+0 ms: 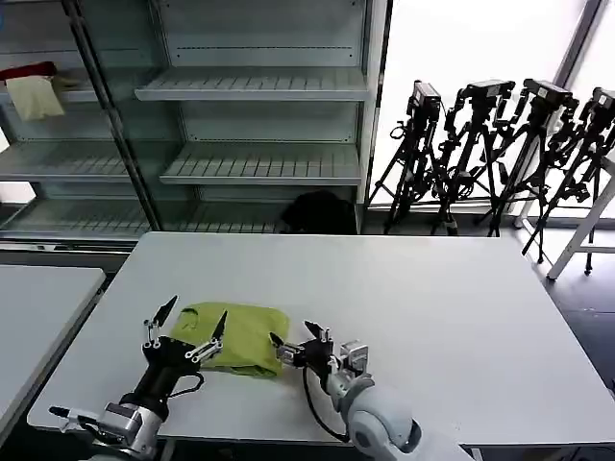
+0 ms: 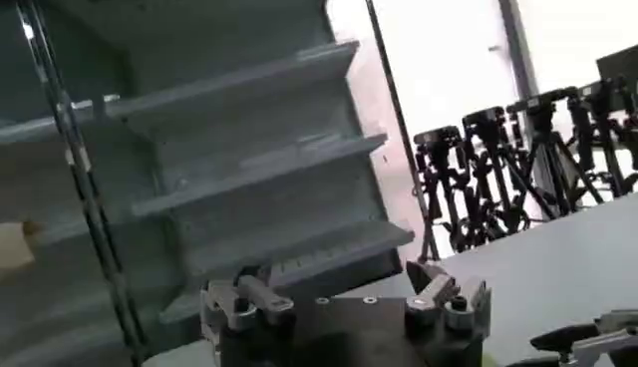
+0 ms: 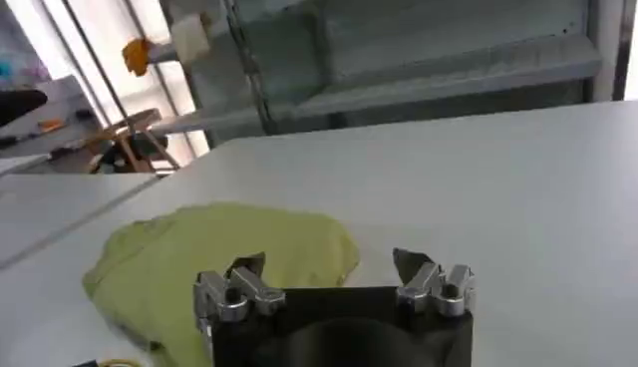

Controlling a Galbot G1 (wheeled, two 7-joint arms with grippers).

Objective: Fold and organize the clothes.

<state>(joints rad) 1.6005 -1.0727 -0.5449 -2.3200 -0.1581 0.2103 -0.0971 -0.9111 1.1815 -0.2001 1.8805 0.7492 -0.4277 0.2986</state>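
The lime-green T-shirt [image 1: 237, 334] lies folded into a compact bundle near the front left of the white table [image 1: 404, 317]. In the right wrist view the shirt [image 3: 214, 261] is a rounded green heap on the white top. My left gripper [image 1: 190, 323] is raised over the shirt's left part, tilted upward, its fingers spread wide with nothing between them. My right gripper [image 1: 295, 338] stands open just off the shirt's right edge, low over the table. In its own view the right gripper [image 3: 329, 261] holds nothing. The left gripper [image 2: 344, 279] points at the shelving.
A second white table [image 1: 38, 298] stands to the left, with a narrow gap between. Metal shelving [image 1: 250, 115] runs behind, holding a red and cream cloth [image 1: 34, 88]. Black tripods [image 1: 500, 154] stand at the back right. A dark object [image 1: 317, 213] sits behind the table.
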